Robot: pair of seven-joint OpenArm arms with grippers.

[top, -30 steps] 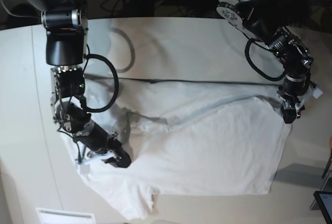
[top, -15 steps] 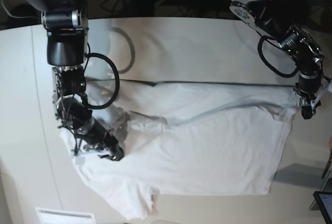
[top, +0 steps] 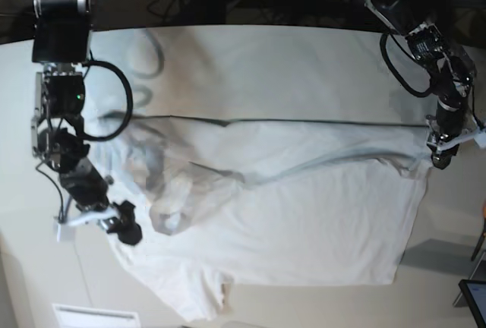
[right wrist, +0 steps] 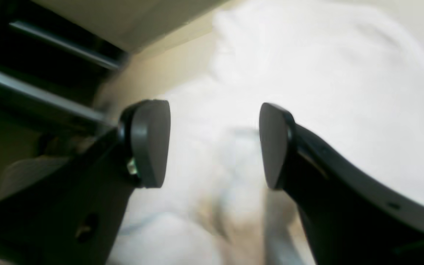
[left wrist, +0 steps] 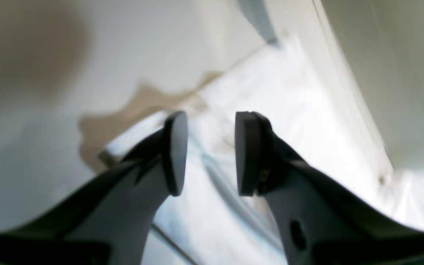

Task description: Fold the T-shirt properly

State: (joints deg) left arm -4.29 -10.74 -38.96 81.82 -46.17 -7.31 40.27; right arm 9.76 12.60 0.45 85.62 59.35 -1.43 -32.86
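Release comes first: our right gripper (top: 127,231), clamped on the T-shirt (top: 304,222) a second ago, now stands apart and empty, its fold dropped. Our left gripper (top: 443,159) hovers, jaws apart, beside the hem, shirt flat on the table (top: 250,62).

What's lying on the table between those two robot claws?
The white T-shirt fills nearly the whole stretch between the right gripper and the left gripper, spread out and wrinkled on the table. The base view shows it.
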